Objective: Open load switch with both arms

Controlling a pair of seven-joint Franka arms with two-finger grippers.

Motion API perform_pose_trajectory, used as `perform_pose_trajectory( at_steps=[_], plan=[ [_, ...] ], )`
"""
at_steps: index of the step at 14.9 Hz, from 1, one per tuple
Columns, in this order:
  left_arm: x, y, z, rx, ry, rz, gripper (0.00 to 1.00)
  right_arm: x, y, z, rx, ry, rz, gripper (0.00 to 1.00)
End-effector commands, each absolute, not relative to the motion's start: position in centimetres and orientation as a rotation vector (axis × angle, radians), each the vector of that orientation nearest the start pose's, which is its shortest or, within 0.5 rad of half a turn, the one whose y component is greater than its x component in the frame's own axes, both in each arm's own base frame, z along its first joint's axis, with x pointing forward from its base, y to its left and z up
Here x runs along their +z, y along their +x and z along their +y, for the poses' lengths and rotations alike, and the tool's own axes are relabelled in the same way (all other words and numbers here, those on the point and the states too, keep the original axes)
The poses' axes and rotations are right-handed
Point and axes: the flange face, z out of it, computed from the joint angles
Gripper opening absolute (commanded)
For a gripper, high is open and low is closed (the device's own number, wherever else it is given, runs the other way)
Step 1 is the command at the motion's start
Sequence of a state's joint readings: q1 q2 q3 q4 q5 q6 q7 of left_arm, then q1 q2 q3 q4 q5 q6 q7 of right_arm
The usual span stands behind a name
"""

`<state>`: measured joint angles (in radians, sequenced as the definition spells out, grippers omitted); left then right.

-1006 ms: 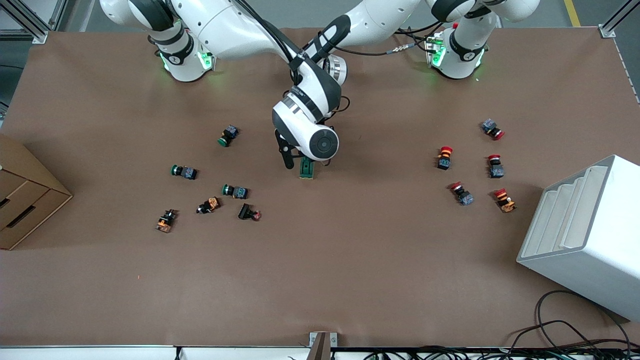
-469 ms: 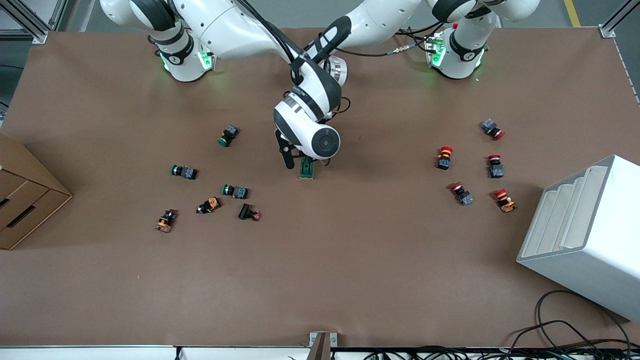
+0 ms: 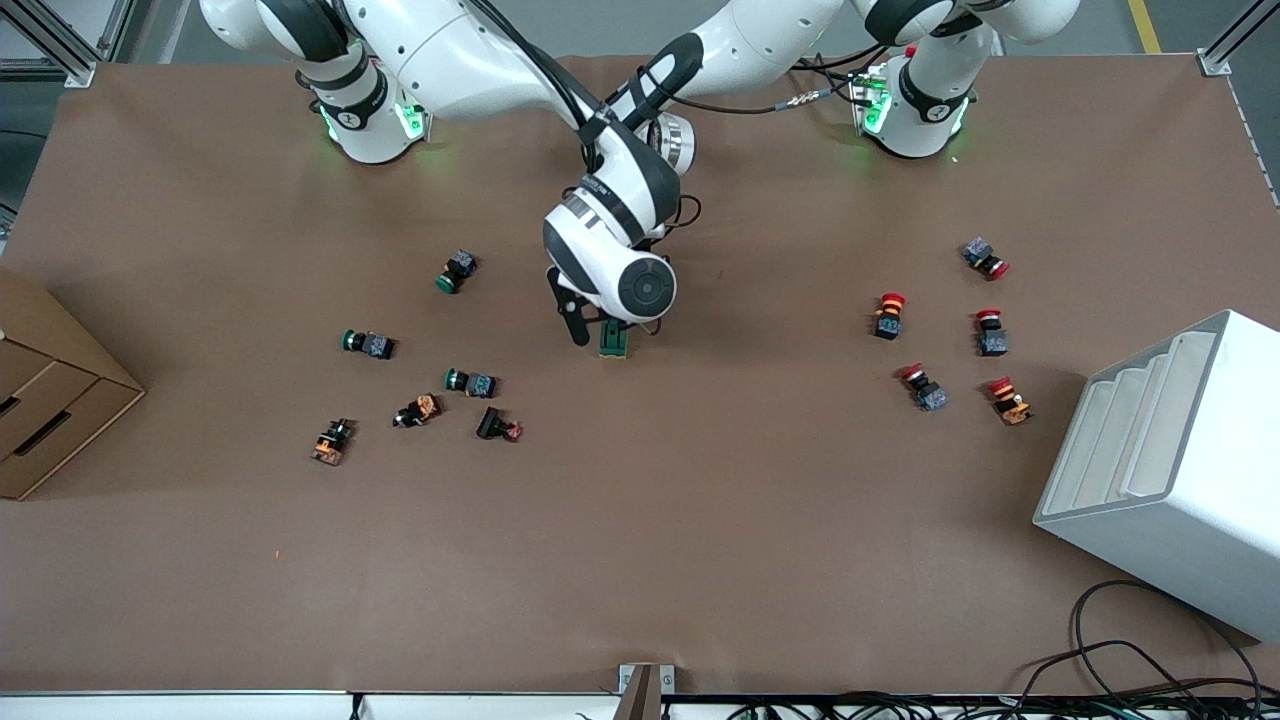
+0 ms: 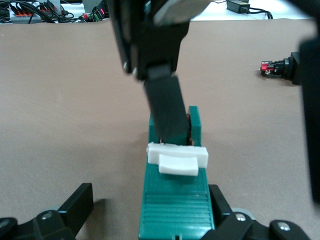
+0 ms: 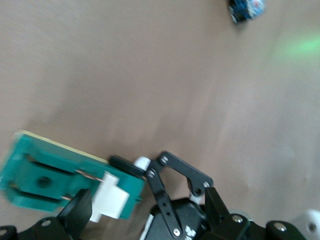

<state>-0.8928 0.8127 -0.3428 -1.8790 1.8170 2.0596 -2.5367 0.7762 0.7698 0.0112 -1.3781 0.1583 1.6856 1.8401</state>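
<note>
The dark-green load switch (image 3: 613, 343) lies flat at mid-table, half under the right arm's white wrist. In the left wrist view the load switch (image 4: 175, 205) sits between my left gripper's (image 4: 148, 201) open fingers; one finger rests against its side and the other stands apart. Its white sliding piece (image 4: 177, 158) lies across the top. My right gripper (image 3: 593, 322) is open, with one finger (image 4: 165, 105) above the switch right at the slider and the other off to the side. The right wrist view shows the switch (image 5: 45, 175) and slider (image 5: 107, 200) by my right gripper (image 5: 147, 202).
Green-capped push buttons (image 3: 470, 382) and orange-bodied ones lie toward the right arm's end. Red-capped push buttons (image 3: 889, 314) lie toward the left arm's end, beside a white rack (image 3: 1170, 470). A cardboard box (image 3: 50, 390) stands at the table edge at the right arm's end.
The right arm's wrist over the load switch has shifted by only a tiny amount. The switch lies where it was.
</note>
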Motion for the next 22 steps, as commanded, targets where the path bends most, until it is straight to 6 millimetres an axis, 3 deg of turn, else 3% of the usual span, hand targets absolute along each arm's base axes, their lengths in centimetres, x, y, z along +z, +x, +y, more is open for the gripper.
perform_pose_trajectory(
  at_steps=[1, 2, 4, 8, 12, 16, 18, 20, 22],
  plan=[
    [8.1, 25.2, -54.9, -1.563, -2.767, 0.024, 1.0, 26.2, 51.1, 45.3, 0.448, -3.041, 1.632, 1.0],
    [8.0, 25.3, -54.9, -1.561, -2.766, 0.02, 1.0, 28.1, 52.3, 44.0, 0.417, -3.078, 1.514, 1.0],
    [8.0, 25.3, -54.9, -1.56, -2.766, 0.018, 1.0, 29.8, 55.1, 40.4, 0.401, -3.145, 1.32, 1.0],
    [8.0, 25.5, -54.8, -1.556, -2.763, 0.014, 1.0, 35.4, 60.7, 30.8, 0.409, -3.174, 0.891, 1.0],
    [10.1, 25.8, -56.3, -1.533, -2.779, -0.068, 1.0, 40.5, 63.6, 21.7, 0.371, -3.21, 0.445, 1.0],
    [14.5, 25.8, -59.6, -1.405, -2.804, -0.163, 1.0, 44.6, 64.8, 12.3, 0.369, -3.208, 0.131, 1.0],
    [17.4, 26.9, -60.8, -1.371, -2.81, -0.195, 1.0, 46.5, 65.2, 7.2, 0.344, -3.183, -0.018, 1.0],
    [21.0, 28.9, -62.6, -1.287, -2.834, -0.268, 1.0, 48.4, 65.2, 3.1, 0.301, -3.166, -0.124, 1.0],
    [25.4, 32.2, -63.0, -1.209, -2.854, -0.39, 1.0, 49.9, 64.9, 0.5, 0.275, -3.171, -0.122, 1.0]
  ],
)
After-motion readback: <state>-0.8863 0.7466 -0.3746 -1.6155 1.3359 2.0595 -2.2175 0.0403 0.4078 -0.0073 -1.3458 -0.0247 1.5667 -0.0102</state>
